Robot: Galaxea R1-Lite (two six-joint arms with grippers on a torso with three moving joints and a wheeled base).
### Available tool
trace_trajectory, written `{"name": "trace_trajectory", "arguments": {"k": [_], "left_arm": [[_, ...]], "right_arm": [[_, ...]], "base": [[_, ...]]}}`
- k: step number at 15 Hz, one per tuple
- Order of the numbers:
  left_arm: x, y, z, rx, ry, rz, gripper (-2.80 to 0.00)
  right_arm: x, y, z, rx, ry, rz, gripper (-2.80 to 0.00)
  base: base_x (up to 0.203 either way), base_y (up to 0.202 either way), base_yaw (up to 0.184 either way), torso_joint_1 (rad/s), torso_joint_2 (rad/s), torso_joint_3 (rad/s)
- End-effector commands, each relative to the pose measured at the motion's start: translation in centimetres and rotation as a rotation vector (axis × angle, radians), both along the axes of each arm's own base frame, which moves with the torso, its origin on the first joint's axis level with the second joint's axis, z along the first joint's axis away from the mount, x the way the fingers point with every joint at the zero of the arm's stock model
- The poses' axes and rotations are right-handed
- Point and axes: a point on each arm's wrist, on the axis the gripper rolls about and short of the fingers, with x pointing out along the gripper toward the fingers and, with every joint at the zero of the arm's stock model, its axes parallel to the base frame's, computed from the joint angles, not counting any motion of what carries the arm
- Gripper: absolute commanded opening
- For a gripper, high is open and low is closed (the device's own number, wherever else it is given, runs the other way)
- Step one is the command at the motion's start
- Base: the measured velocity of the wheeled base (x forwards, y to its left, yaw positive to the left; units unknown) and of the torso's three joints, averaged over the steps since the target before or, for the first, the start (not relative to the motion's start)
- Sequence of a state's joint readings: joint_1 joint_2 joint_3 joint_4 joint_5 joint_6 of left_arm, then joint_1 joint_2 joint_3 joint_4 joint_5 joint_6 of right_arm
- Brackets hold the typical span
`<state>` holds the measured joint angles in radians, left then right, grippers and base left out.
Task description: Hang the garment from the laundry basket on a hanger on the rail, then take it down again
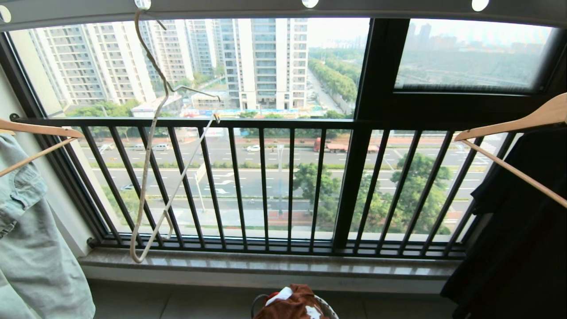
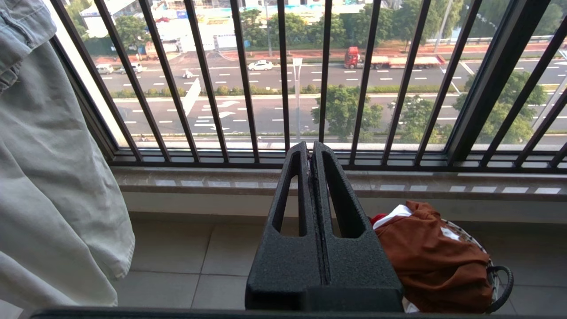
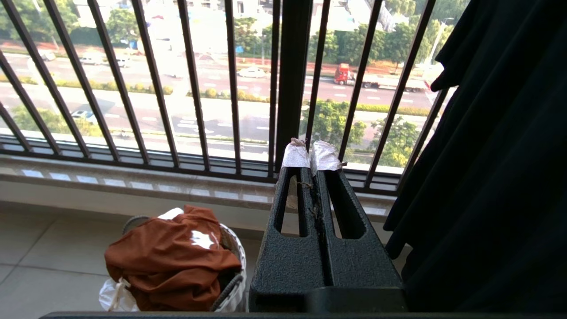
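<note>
Two claws were shut and empty, neither of them in the head view. Going left to right in that view, pale grey-green jeans [image 1: 31, 248] hung at the left edge under a light-wood hanger [image 1: 40, 133]; just right of them the thin cream-white hanger [image 1: 153, 146] dangled askew, its long hook caught in a hole of the rail [image 1: 243, 9] across the top, its lower end swinging low before the black balustrade [image 1: 266, 186]. At bottom centre, on the floor below the stone sill [image 1: 266, 266], the laundry basket [image 1: 330, 308] stood with the garment [image 1: 292, 305], rust-brown shorts, heaped over its rim. A second wooden hanger [image 1: 514, 133] and a black garment [image 1: 518, 230] filled the right side. In the left wrist view the left claw [image 2: 312, 153] pointed at the balustrade, fingers pressed together, the basket at lower right; in the right wrist view the right claw [image 3: 310, 155], tips wrapped in white tape, was likewise closed, the basket at lower left and the black cloth close beside it. The task looked finished. The risks seemed plain: the shorts overhung a basket narrower than themselves, so a pull could drag or tip it; white cloth [image 3: 115, 294] underneath might come up too; the crooked hanger could slip off its hole when nudged; and the right arm could snag the black cloth.
</note>
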<state>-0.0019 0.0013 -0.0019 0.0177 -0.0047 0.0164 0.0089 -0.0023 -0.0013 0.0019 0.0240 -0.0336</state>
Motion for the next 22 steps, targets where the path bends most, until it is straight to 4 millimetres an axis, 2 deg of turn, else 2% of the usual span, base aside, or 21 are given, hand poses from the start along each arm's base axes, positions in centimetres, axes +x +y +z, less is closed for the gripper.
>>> {"name": "trace_trajectory", "arguments": {"k": [1, 22], "left_arm": [[0.00, 0.00, -0.02, 0.000, 0.001, 0.000, -2.80], [-0.01, 0.00, 0.02, 0.000, 0.000, 0.000, -2.80]], "right_arm": [[0.02, 0.00, 0.01, -0.003, 0.002, 0.001, -2.80], [0.02, -0.01, 0.02, 0.014, 0.002, -0.002, -2.80]], "base": [[0.000, 0.000, 0.000, 0.000, 0.00, 0.000], [0.000, 0.000, 0.000, 0.000, 0.00, 0.000]]}}
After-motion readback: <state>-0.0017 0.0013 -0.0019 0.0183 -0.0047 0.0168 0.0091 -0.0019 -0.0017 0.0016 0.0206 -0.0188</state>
